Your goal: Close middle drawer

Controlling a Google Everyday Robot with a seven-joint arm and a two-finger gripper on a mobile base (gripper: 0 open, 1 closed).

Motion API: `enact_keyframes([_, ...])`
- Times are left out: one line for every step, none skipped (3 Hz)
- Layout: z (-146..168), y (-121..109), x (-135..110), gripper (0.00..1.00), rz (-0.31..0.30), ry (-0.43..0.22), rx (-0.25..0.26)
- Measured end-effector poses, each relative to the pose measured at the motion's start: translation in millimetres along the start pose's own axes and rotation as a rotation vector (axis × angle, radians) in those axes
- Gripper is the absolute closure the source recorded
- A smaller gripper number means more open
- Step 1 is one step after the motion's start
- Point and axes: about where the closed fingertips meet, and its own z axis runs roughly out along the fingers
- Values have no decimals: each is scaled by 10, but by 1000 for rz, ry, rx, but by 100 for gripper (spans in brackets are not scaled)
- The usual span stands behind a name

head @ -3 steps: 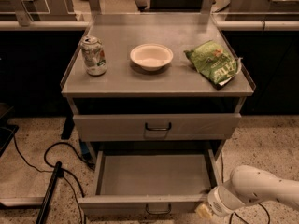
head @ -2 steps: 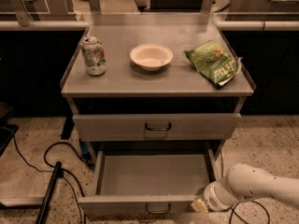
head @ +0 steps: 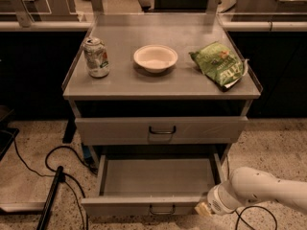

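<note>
The middle drawer (head: 158, 176) is pulled out at the bottom of the grey cabinet. Its flat tray floor is bare, and its low front panel (head: 115, 206) carries a small dark loop handle (head: 161, 209) at the centre. My gripper (head: 202, 209) is at the end of the white arm (head: 261, 189) coming in from the lower right. It sits at the right end of the drawer's front panel, level with it, right of the handle.
Above it is a closed taller-fronted drawer (head: 160, 130) with a black handle. On the cabinet top (head: 120, 83) stand a soda can (head: 96, 57), a white bowl (head: 155, 57) and a green chip bag (head: 218, 64). Black cables (head: 53, 171) lie on the floor at left.
My arm has moved left, bringing the gripper up to the right end of the open drawer's front panel. The drawer has moved slightly inward.
</note>
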Motion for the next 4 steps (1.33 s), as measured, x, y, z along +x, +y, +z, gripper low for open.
enact_keyframes([98, -21, 75, 100, 29, 5, 22])
enact_keyframes([269, -100, 64, 100, 65, -6, 60])
enact_keyframes([247, -93, 65, 100, 65, -6, 60])
enact_keyframes([230, -270, -152, 100, 60, -48, 113])
